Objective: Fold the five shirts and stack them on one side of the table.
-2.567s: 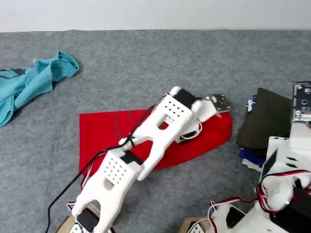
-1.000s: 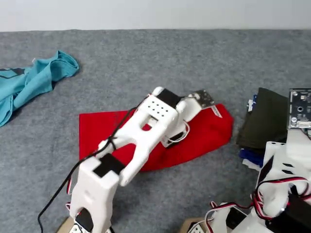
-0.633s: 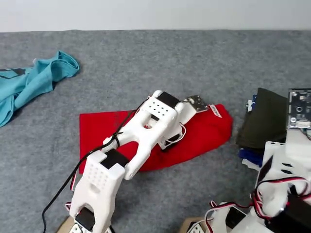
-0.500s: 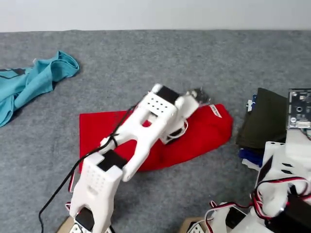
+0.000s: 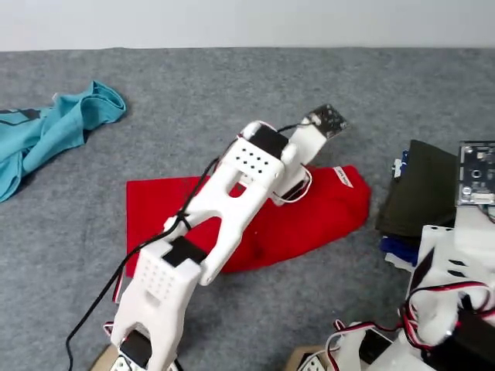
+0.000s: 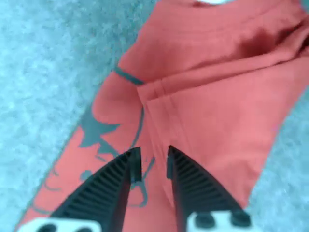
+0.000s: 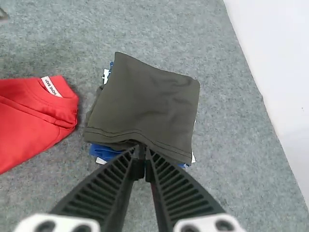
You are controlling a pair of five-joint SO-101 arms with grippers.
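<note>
We log: left gripper (image 6: 149, 162) slightly parted, empty, above red shirt (image 5: 325, 212); right gripper (image 7: 143, 158) closed, empty, over folded stack (image 7: 145, 104) beside red shirt.

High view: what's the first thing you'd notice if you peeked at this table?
The bright red shirt lies in the middle of the grey table, with the white left arm stretched over it. A crumpled teal shirt sits at the left edge, and a dark olive folded shirt tops a stack on the right.

Matt cloth shirt (image 5: 329, 216), rough felt table (image 5: 232, 93)
</note>
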